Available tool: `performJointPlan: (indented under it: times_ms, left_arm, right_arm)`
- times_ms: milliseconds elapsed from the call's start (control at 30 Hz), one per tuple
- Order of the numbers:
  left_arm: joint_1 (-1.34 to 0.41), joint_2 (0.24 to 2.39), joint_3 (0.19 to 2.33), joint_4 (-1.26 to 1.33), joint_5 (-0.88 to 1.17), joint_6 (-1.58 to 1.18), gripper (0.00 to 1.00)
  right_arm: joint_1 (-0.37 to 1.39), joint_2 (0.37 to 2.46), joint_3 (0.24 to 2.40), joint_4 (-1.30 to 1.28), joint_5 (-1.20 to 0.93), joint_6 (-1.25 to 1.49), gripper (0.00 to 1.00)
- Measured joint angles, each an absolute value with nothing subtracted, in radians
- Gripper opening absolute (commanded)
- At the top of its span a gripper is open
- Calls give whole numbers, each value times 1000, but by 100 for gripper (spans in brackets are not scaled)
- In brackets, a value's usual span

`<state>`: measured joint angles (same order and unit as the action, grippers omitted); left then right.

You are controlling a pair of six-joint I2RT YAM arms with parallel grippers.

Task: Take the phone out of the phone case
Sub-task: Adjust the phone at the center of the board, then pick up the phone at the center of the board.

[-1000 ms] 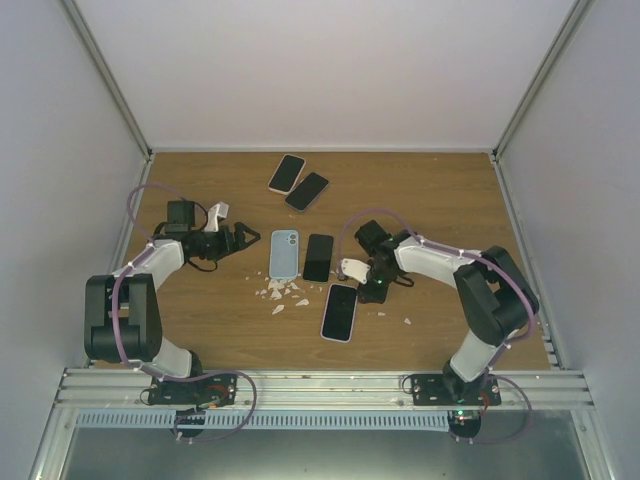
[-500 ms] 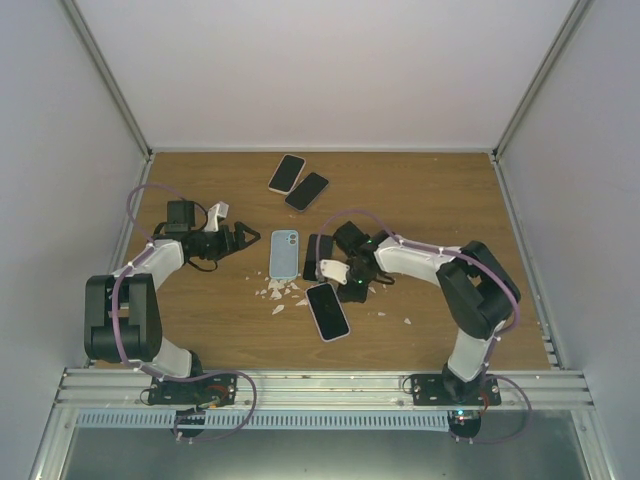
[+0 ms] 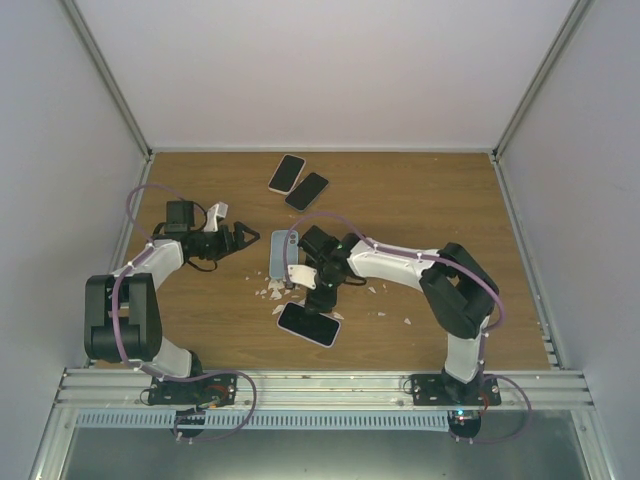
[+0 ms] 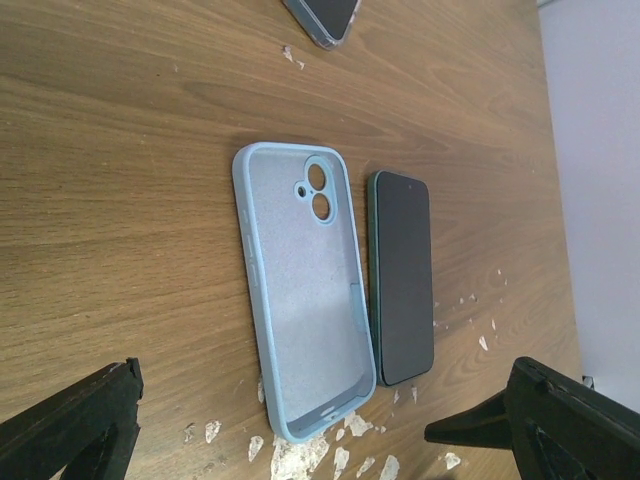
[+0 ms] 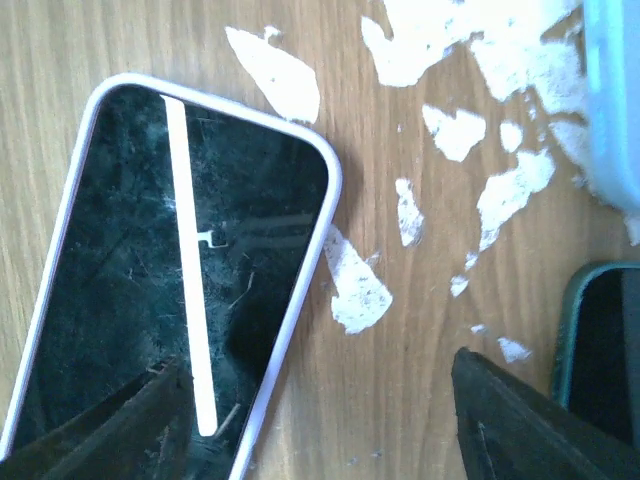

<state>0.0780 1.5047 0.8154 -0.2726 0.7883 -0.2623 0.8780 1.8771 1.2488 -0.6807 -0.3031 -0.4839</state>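
Observation:
A phone in a white case (image 3: pixel 308 324) lies screen up, almost crosswise, near the table's front middle; the right wrist view shows it (image 5: pixel 170 270) closely. My right gripper (image 3: pixel 319 298) hangs over its far end, open (image 5: pixel 320 430): one finger is over the screen, the other over bare wood, and nothing is held. An empty light blue case (image 4: pixel 305 300) lies open side up beside a dark phone with a green edge (image 4: pixel 402 275). My left gripper (image 3: pixel 240 240) is open to the left of them (image 4: pixel 300 440).
Two more phones (image 3: pixel 287 172) (image 3: pixel 307 190) lie at the back middle. White flakes (image 5: pixel 360 290) are scattered over the wood around the blue case (image 3: pixel 280 252) and the white-cased phone. Grey walls close in the table on three sides.
The right arm swept left, and the white-cased phone slid left and turned from upright to nearly crosswise. The right gripper opened. The left arm has not moved.

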Motion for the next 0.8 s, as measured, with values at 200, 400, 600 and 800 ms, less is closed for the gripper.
performJointPlan:
  times_ms: [200, 400, 600, 800]
  left_arm:
    - [88, 1505, 815, -273, 788, -262, 99]
    - [93, 1512, 833, -273, 788, -263, 99]
    - [96, 1511, 835, -273, 788, -262, 99]
    - [103, 1511, 835, -273, 788, -262, 99]
  right_arm:
    - [880, 1858, 1261, -682, -318, -443, 99]
    - [925, 1755, 1196, -674, -312, -416, 100]
    - [1016, 1742, 1118, -649, -270, -384, 100]
    - [1047, 1776, 1109, -631, -206, -367, 100]
